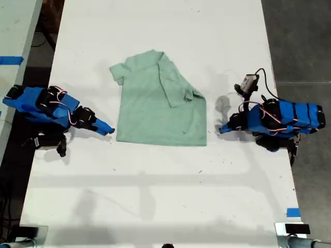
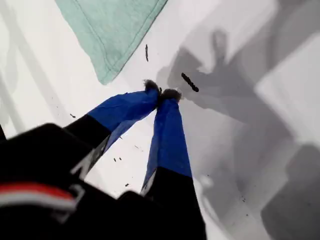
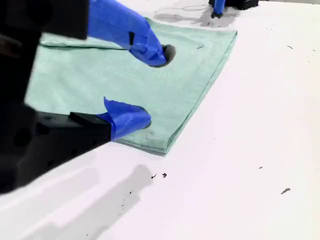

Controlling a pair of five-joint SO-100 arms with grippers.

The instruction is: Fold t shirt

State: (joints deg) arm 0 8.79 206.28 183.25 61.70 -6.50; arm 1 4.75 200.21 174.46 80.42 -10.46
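T shirt: the t shirt is lying flat on the white table, a little above the centre of the exterior view, between the two arms.
Shape of the shirt: one side with its sleeve is lying folded over the body, toward the exterior view's right; the other sleeve is lying open toward the exterior view's upper left. The straight hem is lying along the lower edge.
First claw: my first gripper is being held at the exterior view's right, near the lower right corner of the shirt but apart from it. In the first wrist view my first gripper is being shown with its tips pressed together and nothing between them, and a corner of the cloth is lying just beyond them.
Second claw: my second gripper is being held at the exterior view's left, beside the lower left corner of the shirt. In the second wrist view my second gripper is being shown with a wide gap between its jaws, over the corner of the cloth. The tips are not touching the cloth.
Other things: a piece of blue tape is sticking to the table at the exterior view's lower right.
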